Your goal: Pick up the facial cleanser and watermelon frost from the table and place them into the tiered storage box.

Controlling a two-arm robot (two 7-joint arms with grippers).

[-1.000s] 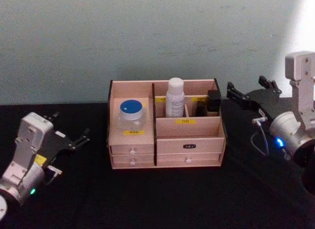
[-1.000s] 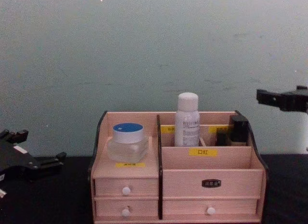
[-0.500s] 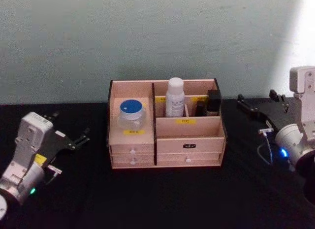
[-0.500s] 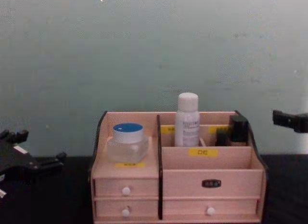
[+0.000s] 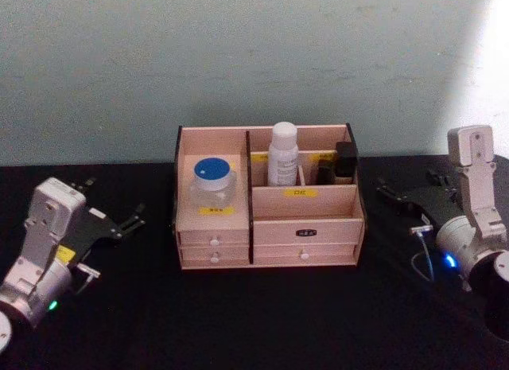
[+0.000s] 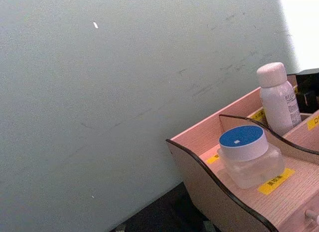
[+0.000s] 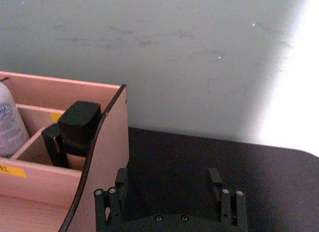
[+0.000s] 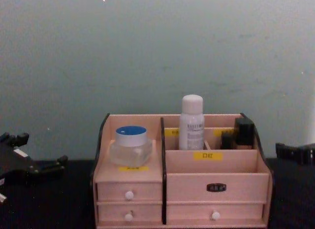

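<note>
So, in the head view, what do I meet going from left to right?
Left pincer → squat clear jar with blue lid → slim white bottle with rounded cap → small black items → right pincer.

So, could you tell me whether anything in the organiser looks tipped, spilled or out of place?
Nothing stands out: the facial cleanser and watermelon frost both stand upright in the tiered storage box, with no spill visible.

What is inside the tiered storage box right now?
The tiered storage box holds the watermelon frost in its left compartment, the facial cleanser back centre, and small black items back right. Drawer contents are hidden.
</note>
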